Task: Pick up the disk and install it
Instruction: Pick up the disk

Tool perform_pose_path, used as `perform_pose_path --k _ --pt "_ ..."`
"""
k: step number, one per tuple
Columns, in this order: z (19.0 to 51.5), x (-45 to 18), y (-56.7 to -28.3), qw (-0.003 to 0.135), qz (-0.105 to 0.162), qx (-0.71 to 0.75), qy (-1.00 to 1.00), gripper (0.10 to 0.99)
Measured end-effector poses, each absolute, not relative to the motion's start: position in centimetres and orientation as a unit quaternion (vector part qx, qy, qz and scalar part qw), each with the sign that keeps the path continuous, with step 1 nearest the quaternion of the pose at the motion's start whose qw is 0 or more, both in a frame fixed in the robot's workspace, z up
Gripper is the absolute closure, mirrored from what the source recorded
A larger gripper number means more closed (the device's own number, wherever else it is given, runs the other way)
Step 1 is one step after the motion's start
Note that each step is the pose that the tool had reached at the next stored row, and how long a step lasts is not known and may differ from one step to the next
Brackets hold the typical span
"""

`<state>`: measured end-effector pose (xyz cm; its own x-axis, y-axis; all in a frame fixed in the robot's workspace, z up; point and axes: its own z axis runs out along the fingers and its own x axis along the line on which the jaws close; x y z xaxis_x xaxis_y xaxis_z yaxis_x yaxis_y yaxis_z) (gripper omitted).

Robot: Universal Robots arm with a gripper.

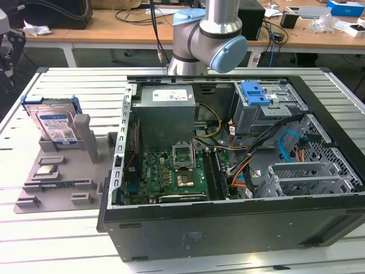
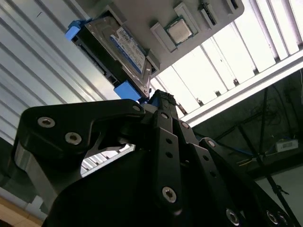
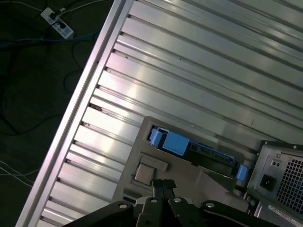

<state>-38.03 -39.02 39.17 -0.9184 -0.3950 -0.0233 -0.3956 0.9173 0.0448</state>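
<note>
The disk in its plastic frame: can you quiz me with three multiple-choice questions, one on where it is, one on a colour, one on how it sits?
1. Where is the disk?
A) inside the computer case
B) in the grey holder at the exterior view's left
C) in the gripper

2. What colour is its carrier?
A) blue
B) red
C) yellow

3. How does it sit?
A) lying flat
B) hanging in the air
C) propped at a tilt in the holder

Answers:
1 B: it stands in the holder, outside the computer case, and the gripper is apart from it.
2 A: blue edges frame it.
3 C: it leans on the holder's upright.
</note>
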Motion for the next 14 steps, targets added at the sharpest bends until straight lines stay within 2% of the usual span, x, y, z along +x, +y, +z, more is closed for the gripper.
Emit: perform_pose_path --k 14 --pt "39.17 -38.02 -39.02 0.005 0.025 -0.262 0.965 0.980"
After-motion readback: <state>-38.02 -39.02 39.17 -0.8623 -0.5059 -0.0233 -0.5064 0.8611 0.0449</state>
